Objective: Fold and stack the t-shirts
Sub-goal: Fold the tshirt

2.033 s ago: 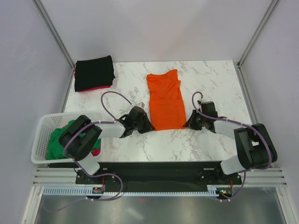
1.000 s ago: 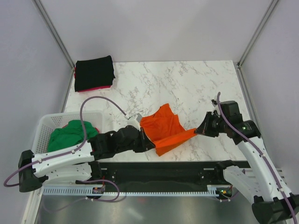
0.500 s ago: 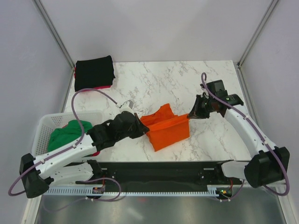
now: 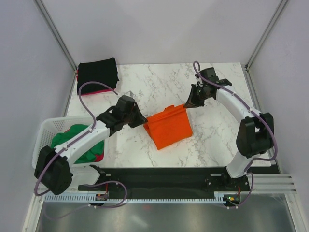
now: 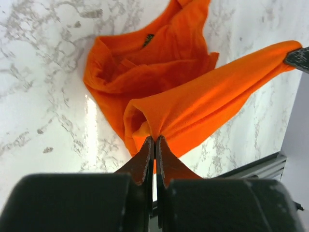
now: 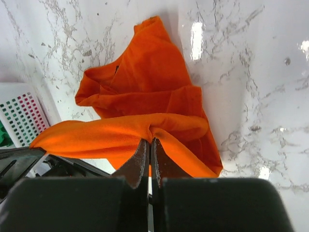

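Stretching between the two arms, the orange t-shirt (image 4: 169, 128) is a soft, matte knit. Its lifted edge is pulled into a taut ridge, and the rest sags in loose folds onto the glossy, grey-veined marble table (image 4: 159, 82). The left gripper (image 5: 154, 141) has its thin dark fingers pinched tight on one end of that edge, where the cloth puckers into a small cone. The right gripper (image 6: 148, 141) is clamped the same way on the other end. Seen from above, the held edge runs slantwise from the table's middle left toward the far right, and this is the shirt's short side. The body drapes toward the near edge as a rough slab. The collar end, with a small dark label (image 5: 147, 39), lies crumpled on the marble beneath. At the far left corner a squarely folded black t-shirt (image 4: 98, 75) rests on a pink-red t-shirt (image 4: 99, 91). A green t-shirt (image 4: 67, 136) lies rumpled in the white lattice basket (image 4: 42, 137).
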Controlling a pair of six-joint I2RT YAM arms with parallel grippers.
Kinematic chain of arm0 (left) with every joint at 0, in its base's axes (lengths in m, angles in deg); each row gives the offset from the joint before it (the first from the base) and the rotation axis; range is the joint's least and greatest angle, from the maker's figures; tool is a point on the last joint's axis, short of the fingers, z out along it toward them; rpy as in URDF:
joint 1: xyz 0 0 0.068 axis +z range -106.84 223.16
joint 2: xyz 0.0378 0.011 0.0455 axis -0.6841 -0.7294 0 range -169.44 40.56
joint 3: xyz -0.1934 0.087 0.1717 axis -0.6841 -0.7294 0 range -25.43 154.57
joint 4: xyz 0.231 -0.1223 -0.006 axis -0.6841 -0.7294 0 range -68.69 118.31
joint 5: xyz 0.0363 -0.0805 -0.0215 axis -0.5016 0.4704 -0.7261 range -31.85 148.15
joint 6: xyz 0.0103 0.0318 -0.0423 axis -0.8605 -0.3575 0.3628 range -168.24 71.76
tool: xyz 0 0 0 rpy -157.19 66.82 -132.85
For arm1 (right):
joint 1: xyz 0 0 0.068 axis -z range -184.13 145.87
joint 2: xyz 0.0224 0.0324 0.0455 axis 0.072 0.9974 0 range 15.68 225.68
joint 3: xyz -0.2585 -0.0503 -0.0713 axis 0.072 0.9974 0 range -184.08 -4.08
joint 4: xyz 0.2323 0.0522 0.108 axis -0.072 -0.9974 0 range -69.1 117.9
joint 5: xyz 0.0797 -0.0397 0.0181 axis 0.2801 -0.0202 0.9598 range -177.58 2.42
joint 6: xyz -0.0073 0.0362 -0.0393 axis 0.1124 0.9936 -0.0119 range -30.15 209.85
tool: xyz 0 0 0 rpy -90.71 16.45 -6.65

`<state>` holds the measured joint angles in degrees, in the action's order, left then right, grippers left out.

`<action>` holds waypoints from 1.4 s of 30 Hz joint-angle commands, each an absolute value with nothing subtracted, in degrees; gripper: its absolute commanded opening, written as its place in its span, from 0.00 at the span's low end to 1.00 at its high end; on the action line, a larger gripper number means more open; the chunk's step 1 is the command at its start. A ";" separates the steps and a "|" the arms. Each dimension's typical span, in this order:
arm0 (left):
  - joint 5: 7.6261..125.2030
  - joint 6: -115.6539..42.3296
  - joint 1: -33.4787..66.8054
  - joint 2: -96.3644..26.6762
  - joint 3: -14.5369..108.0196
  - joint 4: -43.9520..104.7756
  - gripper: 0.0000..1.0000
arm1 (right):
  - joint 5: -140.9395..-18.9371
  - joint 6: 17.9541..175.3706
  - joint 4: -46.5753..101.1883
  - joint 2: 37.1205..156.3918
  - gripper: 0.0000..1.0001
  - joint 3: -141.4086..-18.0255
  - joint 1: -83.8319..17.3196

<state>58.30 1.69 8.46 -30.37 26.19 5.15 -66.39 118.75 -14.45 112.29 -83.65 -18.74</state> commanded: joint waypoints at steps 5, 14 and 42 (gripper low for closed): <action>64.04 -6.22 18.19 -41.15 30.46 6.16 0.05 | -70.88 118.24 -10.94 125.16 0.07 -96.88 -19.15; 72.83 -14.49 23.74 -55.33 47.95 0.11 0.55 | -75.79 116.48 -17.63 130.65 0.71 -110.11 -21.61; 70.81 1.59 -2.98 -56.47 22.39 22.95 0.46 | -64.11 115.16 14.63 111.30 0.54 -49.53 -21.10</action>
<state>70.54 0.62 -2.86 -56.08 24.18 19.73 -59.39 119.02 14.06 111.70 -53.21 -22.59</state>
